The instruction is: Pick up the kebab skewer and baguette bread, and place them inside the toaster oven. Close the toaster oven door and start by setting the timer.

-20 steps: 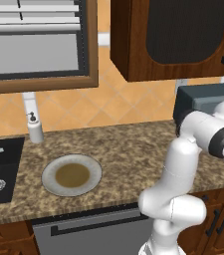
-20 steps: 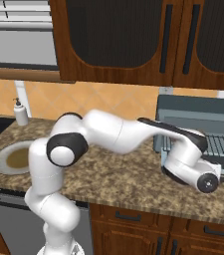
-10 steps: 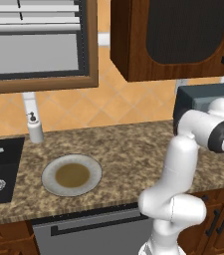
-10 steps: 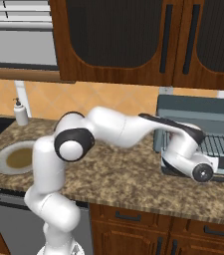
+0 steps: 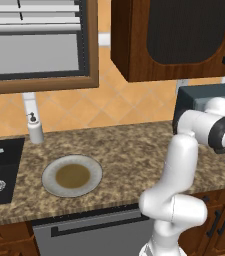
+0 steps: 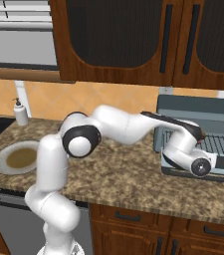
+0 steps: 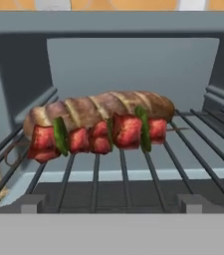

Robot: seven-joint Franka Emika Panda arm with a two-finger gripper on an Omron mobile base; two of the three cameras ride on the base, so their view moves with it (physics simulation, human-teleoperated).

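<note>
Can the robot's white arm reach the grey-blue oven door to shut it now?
Probably yes. The open gripper sits right at the grey-blue toaster oven's open front, the brown bread and red-chunked skewer lie on the wire rack, nothing blocking.

Arm (image 6: 113, 127): glossy white, rounded tubular segments; dark circular joint caps with grey centres; black band at wrist; bulbous white base.

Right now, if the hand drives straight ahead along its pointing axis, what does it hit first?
Likely the kebab skewer, lying across the wire rack in front of the baguette bread inside the toaster oven. Depth is hard to judge.
</note>
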